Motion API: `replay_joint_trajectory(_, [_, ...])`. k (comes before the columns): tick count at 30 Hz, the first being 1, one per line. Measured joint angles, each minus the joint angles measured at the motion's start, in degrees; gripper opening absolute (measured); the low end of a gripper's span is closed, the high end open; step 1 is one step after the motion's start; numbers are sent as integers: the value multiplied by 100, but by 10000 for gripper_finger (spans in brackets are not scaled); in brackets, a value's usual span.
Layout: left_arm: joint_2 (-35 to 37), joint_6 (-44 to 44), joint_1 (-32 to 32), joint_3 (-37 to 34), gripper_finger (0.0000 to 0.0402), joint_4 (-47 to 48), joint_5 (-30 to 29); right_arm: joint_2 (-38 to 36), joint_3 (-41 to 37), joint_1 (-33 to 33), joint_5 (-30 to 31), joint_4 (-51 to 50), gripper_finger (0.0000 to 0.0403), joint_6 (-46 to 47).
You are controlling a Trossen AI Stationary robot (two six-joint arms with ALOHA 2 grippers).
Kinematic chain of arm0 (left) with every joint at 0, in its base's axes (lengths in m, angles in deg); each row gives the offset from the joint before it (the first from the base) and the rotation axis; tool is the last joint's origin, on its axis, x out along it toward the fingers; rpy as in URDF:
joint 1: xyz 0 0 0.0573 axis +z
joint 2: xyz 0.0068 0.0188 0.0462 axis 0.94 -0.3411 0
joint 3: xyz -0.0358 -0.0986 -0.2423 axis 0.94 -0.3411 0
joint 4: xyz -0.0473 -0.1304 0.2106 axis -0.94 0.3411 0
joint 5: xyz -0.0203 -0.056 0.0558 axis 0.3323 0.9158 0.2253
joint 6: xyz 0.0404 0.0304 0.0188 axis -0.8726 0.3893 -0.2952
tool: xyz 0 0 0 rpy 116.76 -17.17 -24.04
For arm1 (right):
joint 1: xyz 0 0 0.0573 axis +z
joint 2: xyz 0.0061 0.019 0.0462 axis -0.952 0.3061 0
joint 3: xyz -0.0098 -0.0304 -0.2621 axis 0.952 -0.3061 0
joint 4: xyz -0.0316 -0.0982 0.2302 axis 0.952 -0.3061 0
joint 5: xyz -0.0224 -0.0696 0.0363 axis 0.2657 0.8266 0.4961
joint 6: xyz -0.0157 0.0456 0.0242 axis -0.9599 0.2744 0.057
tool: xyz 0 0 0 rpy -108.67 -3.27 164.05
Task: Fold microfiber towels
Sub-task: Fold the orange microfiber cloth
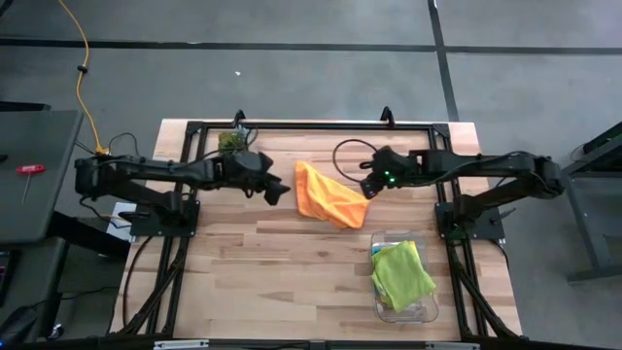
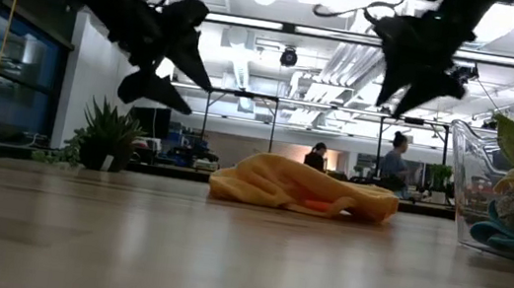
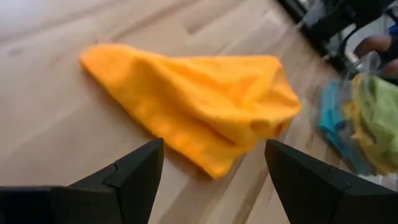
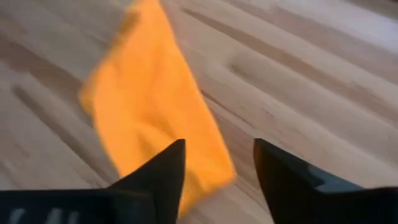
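Orange towel (image 1: 328, 194): rumpled, loosely bunched heap, lying mid-bench (image 1: 253, 272) between both arms, ready for flattening.
Right pincer (image 1: 369, 191): fingers apart, empty, high over the towel's edge.
Left pincer (image 1: 277, 192): spread wide, empty, near the opposite edge.
Clear bin (image 1: 428, 309): holds lime towel (image 1: 400, 270).

Both arms are black, made of long slim links with thicker round joints. Each one stands on a black base bolted to a black metal frame around the wooden table. The right arm (image 1: 486, 170) has a small green light near its wrist and a black cable making a loop beside it. The fingers (image 3: 134, 171) are dark, flat and wedge-shaped, with pointed tips.
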State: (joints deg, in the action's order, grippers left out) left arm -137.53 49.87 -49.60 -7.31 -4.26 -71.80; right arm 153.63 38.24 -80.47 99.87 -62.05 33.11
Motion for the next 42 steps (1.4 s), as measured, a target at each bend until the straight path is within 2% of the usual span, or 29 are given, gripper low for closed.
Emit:
replay_joint_trajectory(4, [-280, 219, -133, 1, 268, 49, -504, -186, -8, 48, 103, -851, 221, 436])
replay_joint_trajectory(8, [-500, 435, -41, 2, 268, 47, -878, -192, -15, 96, 307, -1195, 239, 322])
replay_joint_trajectory(13, [-992, 731, 236, 10, 268, 30, -844, -190, -15, 79, 687, -1117, 240, 197])
replay_joint_trajectory(17, [-1509, 1220, 518, 6, 268, -143, -490, -190, -15, 79, 821, -960, 240, -181])
replay_joint_trajectory(24, [-2494, 1838, 740, 6, 268, -1684, 324, -190, -15, 79, 841, -952, 240, -376])
replay_joint_trajectory(30, [-3084, 2463, 767, 25, 267, -2705, 137, -190, -15, 79, 841, -930, 240, -222])
replay_joint_trajectory(34, [-3305, 2494, 767, 26, 267, -3266, 35, -190, -17, 79, 839, -871, 240, -206])
replay_joint_trajectory(36, [-3331, 2408, 767, 124, 267, -3197, 33, -190, -17, 79, 839, -782, 240, -206])
replay_joint_trajectory(39, [-3259, 2090, 755, 200, 248, -3093, 87, -190, -17, 79, 839, -677, 240, -206])
replay_joint_trajectory(42, [-2958, 1651, 764, 217, 197, -3184, -19, -190, -17, 79, 839, -616, 240, -198])
